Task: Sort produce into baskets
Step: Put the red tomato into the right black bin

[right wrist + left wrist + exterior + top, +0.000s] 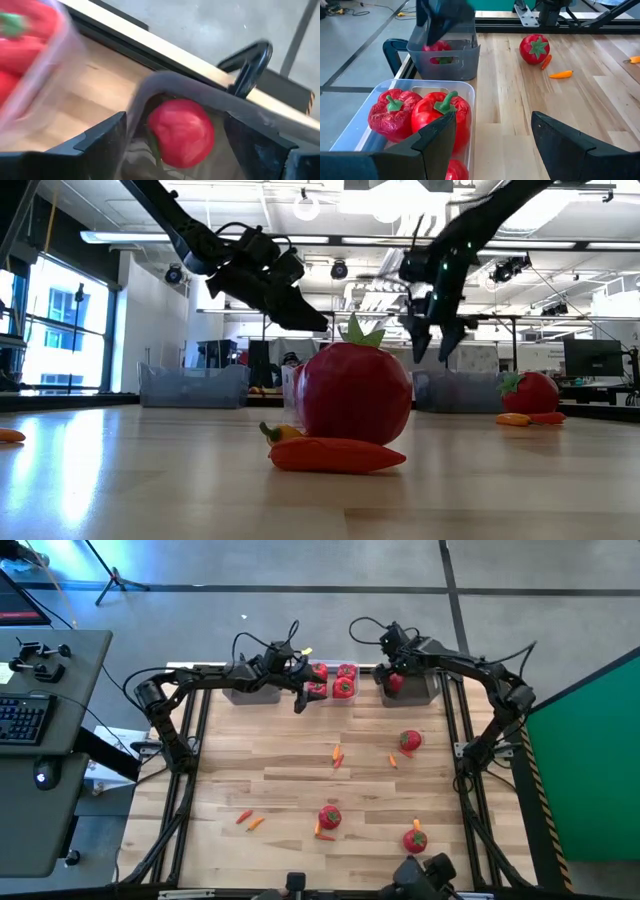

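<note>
Sorting looks partly done. The clear rectangular plastic basket at the top centre of the high view already holds several small red bell peppers, and the dark grey translucent basket just to its right holds one round red tomato. A second dark grey basket, left of the clear one, shows nothing inside that I can make out.

Left on the wooden bench: three tomatoes, at centre right, lower centre and lower right, plus scattered thin orange and red chili peppers.

The left end effector hangs beside the clear basket, fingers wide, empty. The right end effector hovers over the tomato basket, fingers spread, holding nothing.

In the low view, the nearest tomato stands upright, stem up; the red chili pepper before it lies lengthwise across the frame.
</note>
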### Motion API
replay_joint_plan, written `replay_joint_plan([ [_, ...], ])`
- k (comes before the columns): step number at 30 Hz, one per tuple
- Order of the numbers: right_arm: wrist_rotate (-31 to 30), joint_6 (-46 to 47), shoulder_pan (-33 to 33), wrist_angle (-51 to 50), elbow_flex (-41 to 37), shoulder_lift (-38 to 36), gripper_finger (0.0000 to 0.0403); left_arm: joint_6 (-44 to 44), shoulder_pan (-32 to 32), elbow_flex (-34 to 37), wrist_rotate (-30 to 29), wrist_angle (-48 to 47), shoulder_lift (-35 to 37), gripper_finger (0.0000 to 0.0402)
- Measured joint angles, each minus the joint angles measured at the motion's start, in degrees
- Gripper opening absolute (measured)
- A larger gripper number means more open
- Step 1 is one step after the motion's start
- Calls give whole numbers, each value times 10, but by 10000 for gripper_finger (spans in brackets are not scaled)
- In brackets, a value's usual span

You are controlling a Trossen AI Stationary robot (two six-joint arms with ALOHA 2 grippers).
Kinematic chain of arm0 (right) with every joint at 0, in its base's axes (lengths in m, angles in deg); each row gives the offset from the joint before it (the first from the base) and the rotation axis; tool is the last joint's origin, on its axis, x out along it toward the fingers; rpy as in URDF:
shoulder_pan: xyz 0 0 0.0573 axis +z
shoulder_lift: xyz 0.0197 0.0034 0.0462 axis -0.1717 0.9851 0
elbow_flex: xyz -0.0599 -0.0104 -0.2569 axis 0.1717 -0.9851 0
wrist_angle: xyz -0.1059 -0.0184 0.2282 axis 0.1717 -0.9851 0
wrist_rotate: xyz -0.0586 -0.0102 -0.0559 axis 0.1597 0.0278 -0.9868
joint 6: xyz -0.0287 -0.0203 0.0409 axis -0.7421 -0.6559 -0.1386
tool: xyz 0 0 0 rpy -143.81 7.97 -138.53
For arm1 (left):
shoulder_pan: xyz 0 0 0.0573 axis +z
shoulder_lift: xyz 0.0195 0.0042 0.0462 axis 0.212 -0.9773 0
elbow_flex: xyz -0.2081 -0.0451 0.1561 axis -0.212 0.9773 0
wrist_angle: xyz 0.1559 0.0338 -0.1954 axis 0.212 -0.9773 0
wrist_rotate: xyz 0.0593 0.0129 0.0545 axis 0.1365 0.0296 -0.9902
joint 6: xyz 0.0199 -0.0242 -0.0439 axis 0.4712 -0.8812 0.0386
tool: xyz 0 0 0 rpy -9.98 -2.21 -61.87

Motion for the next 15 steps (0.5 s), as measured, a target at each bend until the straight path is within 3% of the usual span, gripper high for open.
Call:
replay_joint_plan([
  [4, 3, -16, 12, -52, 8, -26, 260, 2, 1, 0, -2, 1, 0, 245],
  [12, -20, -33, 8, -128, 7, -20, 26, 6, 2, 0, -2, 1, 0, 245],
  [15, -23, -34, -3, -148, 7, -15, 17, 6, 2, 0, -2, 1, 0, 245],
])
